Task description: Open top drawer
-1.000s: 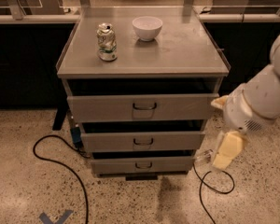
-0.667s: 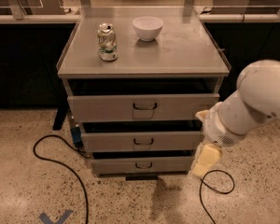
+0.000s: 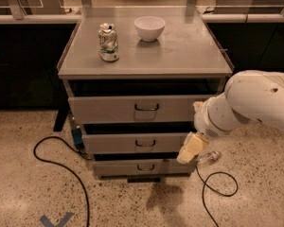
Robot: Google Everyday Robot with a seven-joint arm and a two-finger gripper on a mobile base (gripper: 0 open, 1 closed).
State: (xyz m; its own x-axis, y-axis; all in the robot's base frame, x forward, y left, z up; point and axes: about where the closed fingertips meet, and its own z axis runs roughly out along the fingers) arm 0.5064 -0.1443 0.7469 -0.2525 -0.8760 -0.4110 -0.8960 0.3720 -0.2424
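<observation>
Camera view: top drawer (image 3: 109,109), rigid metal, probably heavy; grasp its loop handle (image 3: 146,107); your gripper (image 3: 188,151) hangs below-right of it, closure unreadable.

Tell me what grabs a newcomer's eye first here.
The bulky white arm fills the right side, its tool hanging by the right end of the middle drawer, below the top drawer. On the cabinet top stand a dented can and a white bowl.

The white arm (image 3: 258,100) runs off the right edge and covers the right end of the top drawer (image 3: 113,109). The gripper (image 3: 199,154) hangs low, hiding the right end of the middle drawer (image 3: 118,144). The label on the can (image 3: 108,42) is too blurred to read.
</observation>
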